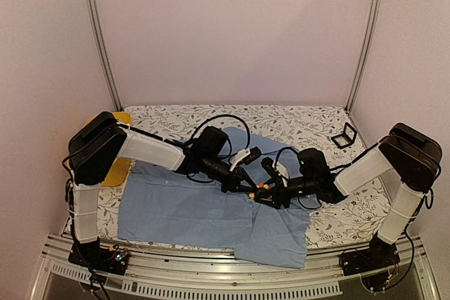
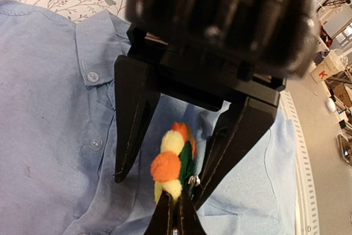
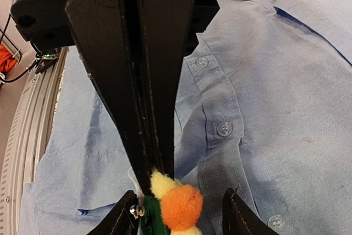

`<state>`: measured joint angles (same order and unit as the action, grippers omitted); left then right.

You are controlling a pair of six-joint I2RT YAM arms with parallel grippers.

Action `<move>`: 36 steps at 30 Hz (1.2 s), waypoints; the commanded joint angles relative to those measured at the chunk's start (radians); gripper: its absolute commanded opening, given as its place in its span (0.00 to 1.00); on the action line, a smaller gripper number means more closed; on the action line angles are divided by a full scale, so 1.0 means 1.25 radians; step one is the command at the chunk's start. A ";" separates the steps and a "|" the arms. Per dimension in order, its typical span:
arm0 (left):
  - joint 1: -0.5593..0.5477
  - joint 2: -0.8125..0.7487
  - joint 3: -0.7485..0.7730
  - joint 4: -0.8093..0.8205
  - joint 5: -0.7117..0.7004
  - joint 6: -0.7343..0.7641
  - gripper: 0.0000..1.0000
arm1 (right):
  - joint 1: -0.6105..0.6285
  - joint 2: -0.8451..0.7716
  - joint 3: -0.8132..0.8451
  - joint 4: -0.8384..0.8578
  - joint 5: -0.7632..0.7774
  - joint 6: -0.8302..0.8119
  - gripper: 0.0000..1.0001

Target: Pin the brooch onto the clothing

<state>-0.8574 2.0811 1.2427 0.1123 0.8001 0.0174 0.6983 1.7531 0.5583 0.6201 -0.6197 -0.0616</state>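
Left wrist view showed the left gripper (image 2: 159, 190) with fingers (image 2: 135, 114) pinched shut, the brooch (image 2: 168, 166) between them. The right gripper (image 3: 151, 171) was part open around the brooch, just above the shirt (image 3: 264, 81). To pin it well, the left fingers should probably steady the flower while the right drives the pin through one fabric layer. Both arms reached inward, low, meeting tip to tip.

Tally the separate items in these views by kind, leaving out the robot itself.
Shirt: 1
Brooch: 1
Yellow basket: 1
Black square frame: 1
Total: 4
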 commanded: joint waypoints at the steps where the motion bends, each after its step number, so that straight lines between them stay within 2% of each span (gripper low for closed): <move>1: -0.003 -0.030 0.023 -0.018 0.011 0.018 0.00 | -0.014 0.007 0.013 -0.016 0.011 0.011 0.50; 7: -0.005 -0.030 0.026 -0.020 0.011 0.018 0.00 | -0.028 0.005 0.012 -0.020 0.018 0.035 0.40; 17: -0.007 -0.021 0.042 -0.028 0.021 0.025 0.00 | -0.034 0.009 0.028 -0.051 0.031 0.040 0.38; 25: -0.011 -0.022 0.040 -0.032 0.023 0.029 0.00 | -0.046 0.009 0.031 -0.054 0.024 0.046 0.28; 36: -0.009 -0.017 0.027 -0.037 0.002 0.033 0.00 | -0.053 -0.003 0.021 -0.049 -0.014 0.074 0.26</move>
<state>-0.8597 2.0796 1.2770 0.0856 0.7822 0.0433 0.6590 1.7535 0.5770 0.5537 -0.6437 0.0196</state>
